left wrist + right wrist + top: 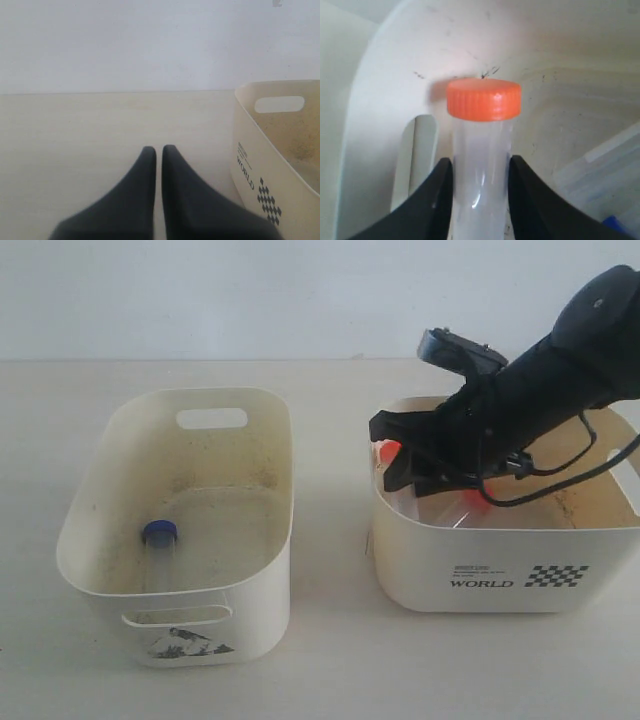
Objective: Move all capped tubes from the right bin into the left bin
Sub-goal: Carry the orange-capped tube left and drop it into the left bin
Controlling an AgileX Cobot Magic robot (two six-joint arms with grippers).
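Observation:
My right gripper (480, 167) is shut on a clear tube with an orange cap (484, 99), held inside the right bin (480, 560) near its left wall. The exterior view shows that orange cap (389, 449) just past the gripper's fingertips. A second tube (602, 167) lies on the bin floor, and a blue cap (620, 226) shows at the frame's corner. Another orange patch (476, 501) lies under the arm. In the left bin (200, 625) rests one blue-capped tube (158, 536). My left gripper (158, 150) is shut and empty over the table, beside the left bin.
The two bins stand side by side on a pale table (330, 660) with a gap between them. The right arm (540, 390) and its cable reach down over the right bin from the upper right. A plain wall is behind.

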